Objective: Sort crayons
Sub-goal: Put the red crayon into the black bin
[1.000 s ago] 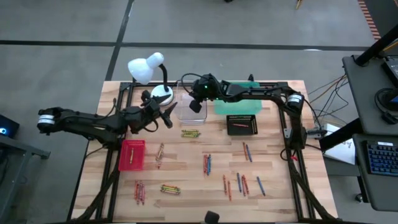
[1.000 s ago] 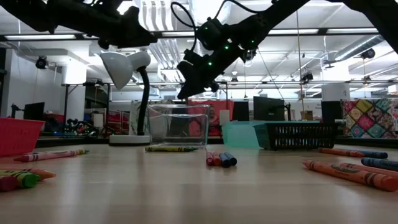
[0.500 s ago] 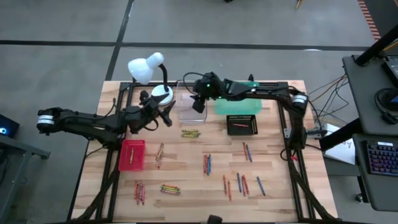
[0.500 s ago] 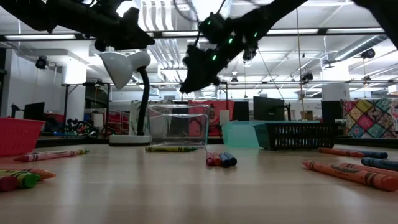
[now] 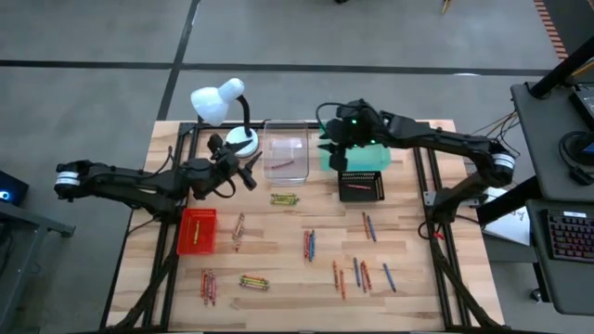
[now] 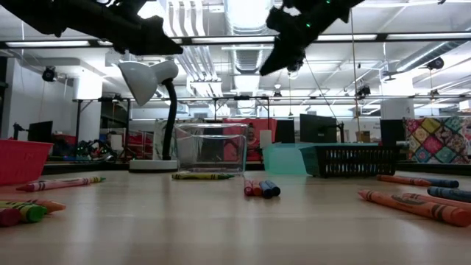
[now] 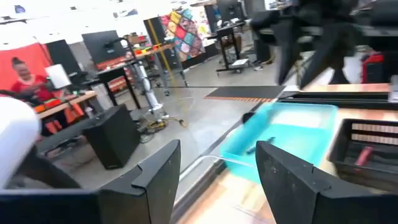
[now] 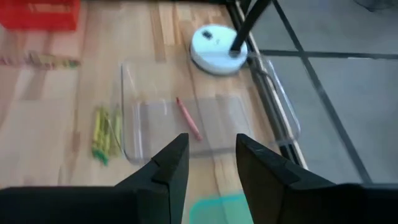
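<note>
The right gripper [image 5: 336, 158] is shown above the teal tray [image 5: 371, 158], fingers apart and empty. One red crayon [image 8: 188, 118] is seen lying inside the clear tray [image 5: 286, 154]; other crayons [image 5: 309, 244] are scattered over the table [image 5: 408, 278]. The left gripper [image 5: 249, 173], parted, is held beside the lamp [image 5: 223, 102].

A grey concrete floor [image 5: 93, 93] surrounded the wooden desk [image 5: 278, 269]. Far behind, ceiling strip lights [image 6: 412, 35] shone over monitors [image 6: 318, 126] and a patchwork quilt [image 6: 436, 140] at right.
</note>
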You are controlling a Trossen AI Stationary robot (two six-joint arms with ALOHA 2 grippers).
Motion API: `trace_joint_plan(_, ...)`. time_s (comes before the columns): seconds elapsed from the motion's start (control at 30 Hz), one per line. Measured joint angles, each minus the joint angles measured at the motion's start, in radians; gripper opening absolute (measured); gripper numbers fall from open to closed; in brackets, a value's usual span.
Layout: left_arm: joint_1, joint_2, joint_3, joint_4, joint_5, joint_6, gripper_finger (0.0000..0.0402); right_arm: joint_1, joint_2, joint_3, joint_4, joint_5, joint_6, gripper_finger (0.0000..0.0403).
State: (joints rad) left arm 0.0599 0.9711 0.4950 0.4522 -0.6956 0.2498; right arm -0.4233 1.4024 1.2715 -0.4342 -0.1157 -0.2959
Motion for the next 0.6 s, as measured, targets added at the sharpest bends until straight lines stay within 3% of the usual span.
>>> trace_joint_plan(0.13, 0.012, -0.002, 0.000, -0.008, -0.003, -0.064, 0.0192, -0.036, -0.042, -0.035, 0.004, 0.000, -0.004, 0.0120)
trace_joint_plan(0.3, 0.020, -0.010, 0.000, 0.002, -0.002, -0.161, 0.0192, -0.057, -0.050, -0.015, -0.015, -0.006, 0.261, 0.0119)
trace_joint_plan(0.4, 0.021, -0.012, 0.000, -0.002, 0.016, -0.143, 0.0192, -0.043, -0.060, -0.012, -0.064, -0.111, 0.354, 0.0113)
trace_joint_plan(0.47, 0.021, -0.007, -0.001, -0.016, 0.062, -0.107, 0.0192, -0.012, -0.065, -0.017, -0.090, -0.181, 0.365, 0.0109)
trace_joint_plan(0.6, 0.019, 0.002, -0.003, -0.009, 0.185, -0.065, 0.0192, 0.065, -0.064, -0.042, -0.131, -0.199, 0.292, 0.0102)
